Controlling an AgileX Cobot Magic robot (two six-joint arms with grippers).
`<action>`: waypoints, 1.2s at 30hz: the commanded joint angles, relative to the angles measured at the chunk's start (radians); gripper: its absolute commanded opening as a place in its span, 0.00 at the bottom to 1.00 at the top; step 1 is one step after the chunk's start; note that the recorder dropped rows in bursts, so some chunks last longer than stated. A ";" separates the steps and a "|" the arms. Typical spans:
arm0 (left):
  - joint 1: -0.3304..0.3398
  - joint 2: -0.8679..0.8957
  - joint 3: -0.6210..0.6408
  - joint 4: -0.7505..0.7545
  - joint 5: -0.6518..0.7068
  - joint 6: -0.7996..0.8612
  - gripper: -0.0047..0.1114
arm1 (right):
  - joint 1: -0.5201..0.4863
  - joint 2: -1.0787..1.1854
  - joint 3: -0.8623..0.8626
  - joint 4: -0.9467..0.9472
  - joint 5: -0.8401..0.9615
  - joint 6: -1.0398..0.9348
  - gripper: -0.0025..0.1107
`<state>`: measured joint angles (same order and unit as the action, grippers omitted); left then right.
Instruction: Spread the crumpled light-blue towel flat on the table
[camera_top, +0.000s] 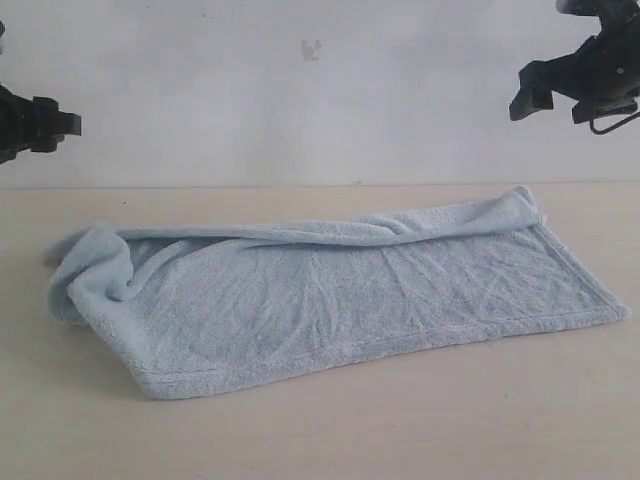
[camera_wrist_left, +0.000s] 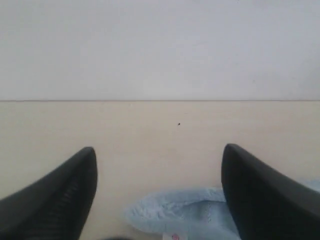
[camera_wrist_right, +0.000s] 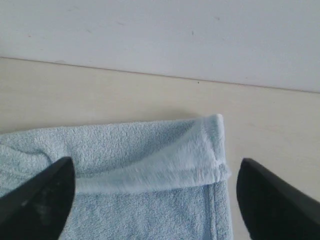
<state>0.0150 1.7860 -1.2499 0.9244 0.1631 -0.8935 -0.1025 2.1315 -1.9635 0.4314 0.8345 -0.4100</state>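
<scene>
towel (camera_top: 330, 300) mostly flat on bench (camera_top: 500, 430), far edge folded over, left end bunched; left tool (camera_wrist_left: 159, 149) and right tool (camera_wrist_right: 156, 161) released, empty; next likely: pinch fold, draw outward.

towel (camera_top: 330, 300) on table (camera_top: 400, 430), mid | far edge folded over | left end bunched

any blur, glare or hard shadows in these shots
Exterior view: even, soft light, only a faint shadow under the towel, no glare. Left wrist view: the left tool is blurred. Right wrist view: towel texture clear, the right tool soft-edged.
</scene>
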 joint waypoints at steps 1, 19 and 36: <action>-0.016 -0.054 0.034 -0.016 0.074 0.028 0.57 | -0.008 -0.028 -0.009 -0.016 0.051 0.000 0.48; -0.086 -0.360 0.433 -0.175 0.005 0.048 0.24 | -0.008 -0.024 0.336 -0.266 0.028 0.046 0.03; -0.086 -0.363 0.499 -0.211 -0.036 0.048 0.24 | -0.008 0.107 0.417 -0.260 -0.018 0.032 0.03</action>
<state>-0.0661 1.4298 -0.7568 0.7212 0.1371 -0.8460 -0.1043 2.2193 -1.5525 0.1712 0.7957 -0.3677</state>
